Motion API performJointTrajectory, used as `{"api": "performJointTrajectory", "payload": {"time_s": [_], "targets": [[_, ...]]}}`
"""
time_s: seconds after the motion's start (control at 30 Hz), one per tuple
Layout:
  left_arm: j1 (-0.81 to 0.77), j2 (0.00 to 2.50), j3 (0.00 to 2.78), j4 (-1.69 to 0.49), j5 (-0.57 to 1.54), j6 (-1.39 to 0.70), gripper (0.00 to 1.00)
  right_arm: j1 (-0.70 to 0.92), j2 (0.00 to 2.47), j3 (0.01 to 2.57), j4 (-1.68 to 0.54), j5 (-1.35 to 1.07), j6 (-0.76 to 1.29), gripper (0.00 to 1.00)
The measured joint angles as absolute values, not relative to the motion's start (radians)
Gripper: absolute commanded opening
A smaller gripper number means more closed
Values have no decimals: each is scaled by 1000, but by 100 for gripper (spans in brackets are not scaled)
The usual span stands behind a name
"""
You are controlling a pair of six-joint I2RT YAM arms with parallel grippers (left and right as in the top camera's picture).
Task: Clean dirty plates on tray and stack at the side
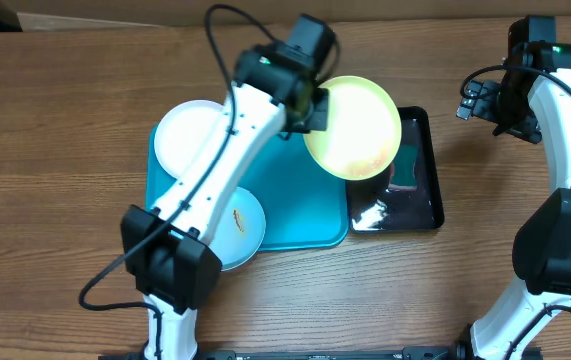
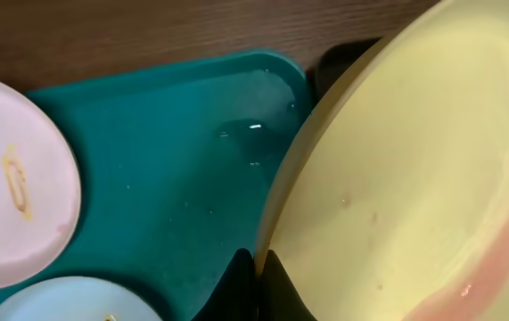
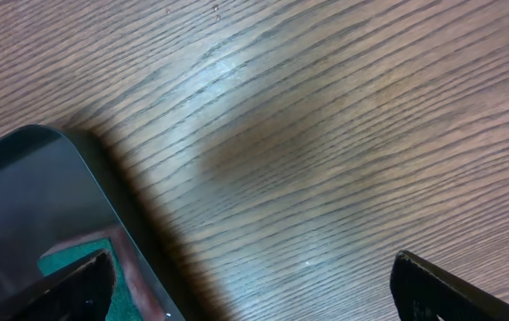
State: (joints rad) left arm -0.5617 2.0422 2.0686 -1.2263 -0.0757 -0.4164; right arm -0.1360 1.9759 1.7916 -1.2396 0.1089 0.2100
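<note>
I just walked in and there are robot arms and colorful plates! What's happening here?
The left arm has its jaws pinched on the rim of the lime green plate, holding it tilted over the edge where the turquoise tray meets the black tray. The white plate and the pale blue plate lie on the turquoise tray, each with a brownish smear. The right arm hangs off to the side over the table, jaws open and holding nothing.
</note>
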Motion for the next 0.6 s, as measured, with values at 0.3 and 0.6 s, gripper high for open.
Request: {"api": "performJointTrajectory", "payload": {"time_s": [0.3,0.6], "targets": [[-796,2043,2069,-1227,-528,-416,4,-136,1976,1792,-1240,109,210,100],[-970,2043,2069,-1231,-985,-409,4,-136,1976,1792,-1240,109,210,100]]}}
